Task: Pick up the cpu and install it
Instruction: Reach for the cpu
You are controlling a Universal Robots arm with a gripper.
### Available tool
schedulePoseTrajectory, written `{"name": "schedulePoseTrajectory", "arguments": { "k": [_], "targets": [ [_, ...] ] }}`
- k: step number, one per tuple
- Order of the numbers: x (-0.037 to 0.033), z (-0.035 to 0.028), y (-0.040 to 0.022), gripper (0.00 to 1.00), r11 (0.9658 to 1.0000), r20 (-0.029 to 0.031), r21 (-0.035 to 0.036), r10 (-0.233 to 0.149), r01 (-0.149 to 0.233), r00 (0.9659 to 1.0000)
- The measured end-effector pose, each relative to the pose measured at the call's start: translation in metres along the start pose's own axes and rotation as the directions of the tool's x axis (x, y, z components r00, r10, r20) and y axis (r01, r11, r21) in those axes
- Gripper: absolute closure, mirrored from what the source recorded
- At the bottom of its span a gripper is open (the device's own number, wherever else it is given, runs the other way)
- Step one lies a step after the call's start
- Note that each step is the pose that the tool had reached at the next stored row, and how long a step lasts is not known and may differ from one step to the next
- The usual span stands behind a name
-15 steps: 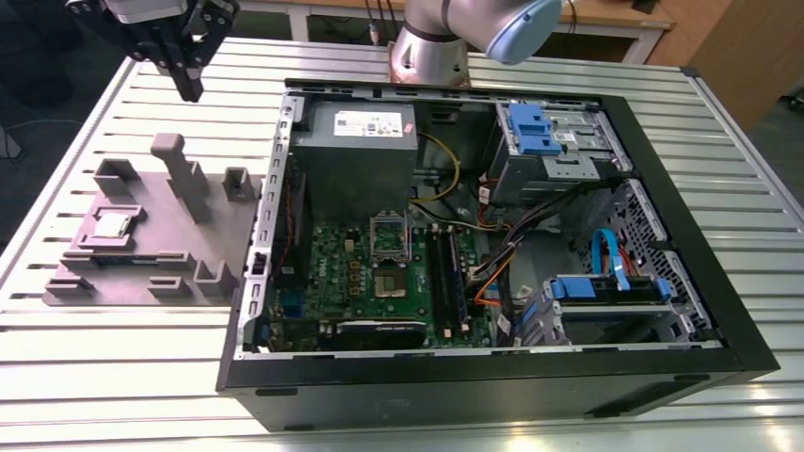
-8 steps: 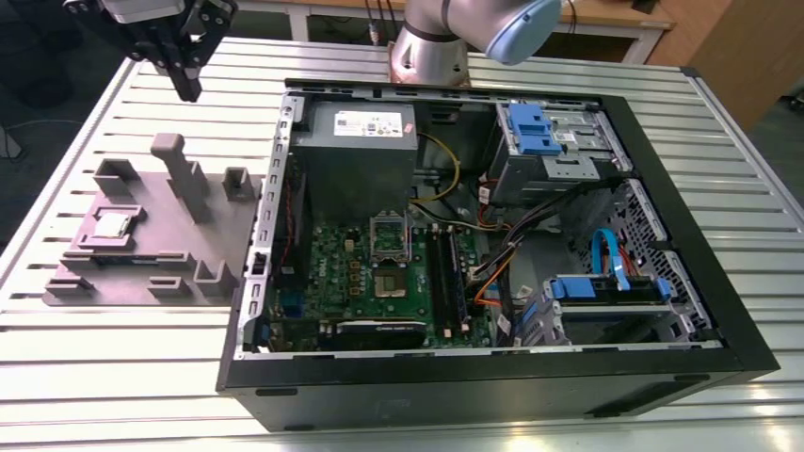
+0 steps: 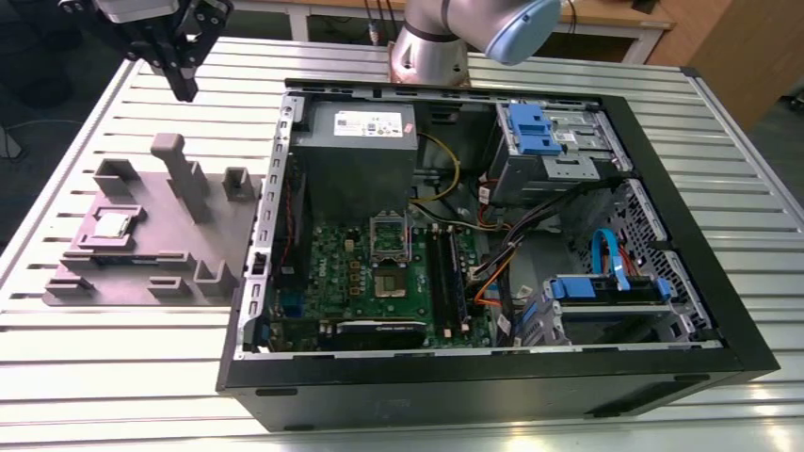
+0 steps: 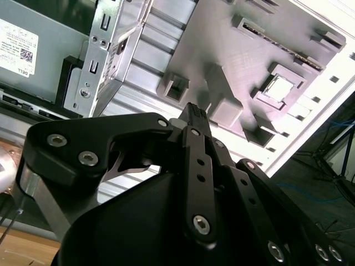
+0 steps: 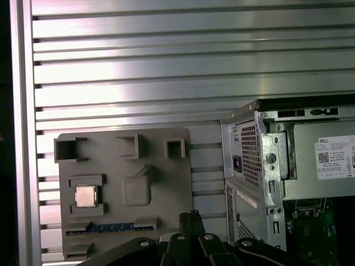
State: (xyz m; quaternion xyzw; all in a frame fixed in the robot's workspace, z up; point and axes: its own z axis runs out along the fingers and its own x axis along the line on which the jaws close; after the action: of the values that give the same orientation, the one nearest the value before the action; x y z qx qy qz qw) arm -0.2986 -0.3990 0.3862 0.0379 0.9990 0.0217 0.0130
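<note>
- Cpu (image 3: 111, 224) lying flat, pale silvery top facing up, thin dark edge around it.
- Square in outline, so no long axis to pick out; sides lined up with the walls of its pocket.
- Seated in a raised square pocket of the grey-purple tray (image 3: 164, 273), toward the tray's 9 o'clock side in the exterior view.
- Same pose in both wrist views: cpu (image 5: 85, 195) flat in its pocket, metal top (image 4: 275, 88) catching the light, nothing touching it.
- Tray resting on the slatted metal counter (image 3: 126, 377), at 9 o'clock from the open computer case (image 3: 703, 311) and just beside its wall.
- Hand (image 3: 184, 91) hanging in the air toward 12 o'clock from the tray in the exterior view, pointing down, well apart from the cpu.
- Clenched: fingertips (image 4: 195, 113) pressed together, no gap visible in the second wrist view.
- Gripping nothing and touching nothing, neither tray, counter nor case.
- Inside the case, a green board with a metal-framed square socket (image 3: 392, 284), dark centre showing, at 3 o'clock from the tray.
- Grey power box (image 3: 358, 151) at 12 o'clock from the socket, against the case's far wall.
</note>
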Motion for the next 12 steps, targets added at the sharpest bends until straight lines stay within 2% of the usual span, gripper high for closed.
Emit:
{"name": "schedulePoseTrajectory", "arguments": {
  "k": [12],
  "targets": [
    [0.0038,-0.0001,-0.0003,0.89,1.0,0.0,0.0,0.0,0.0,1.0]
  ]
}}
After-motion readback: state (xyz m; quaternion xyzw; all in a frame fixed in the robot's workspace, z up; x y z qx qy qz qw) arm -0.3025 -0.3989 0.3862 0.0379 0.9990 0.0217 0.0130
